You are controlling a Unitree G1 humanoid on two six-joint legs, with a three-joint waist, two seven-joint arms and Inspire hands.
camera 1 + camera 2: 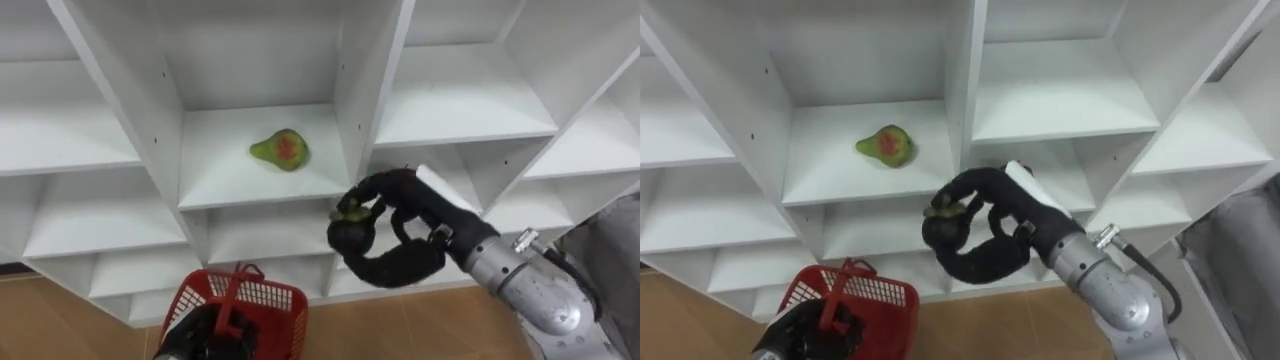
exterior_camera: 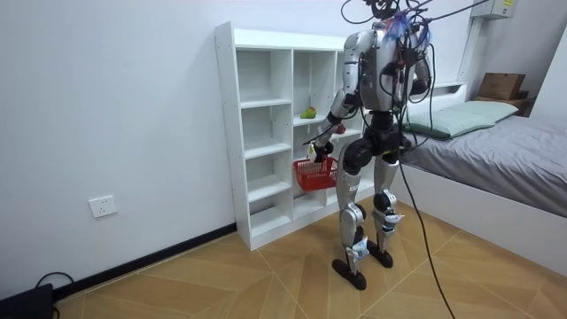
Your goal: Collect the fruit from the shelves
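1. Where the scene lies nearest, at the lower left of the eye views, the left hand (image 1: 200,338) has its fingers curled round the upright handle of the red basket (image 1: 262,305). The part of the basket's inside that shows is red mesh wall.
2. To the right of the basket and higher up, the right hand (image 1: 395,262) is raised before the closet's lower compartments. Its fingers and thumb are curled round a small dark fruit with a green top (image 1: 352,210), which sits at the fingertips.
3. Behind both hands stands the white closet (image 1: 362,70), divided into open compartments. In the centre compartment, above the right hand, a green-and-red fruit (image 1: 281,150) lies on the shelf board, apart from both side walls.
4. In the room view the robot stands upright on a wooden floor (image 2: 266,283), facing the closet, with the basket in front of the lower shelves. A bed (image 2: 496,159) stands at the room view's right.
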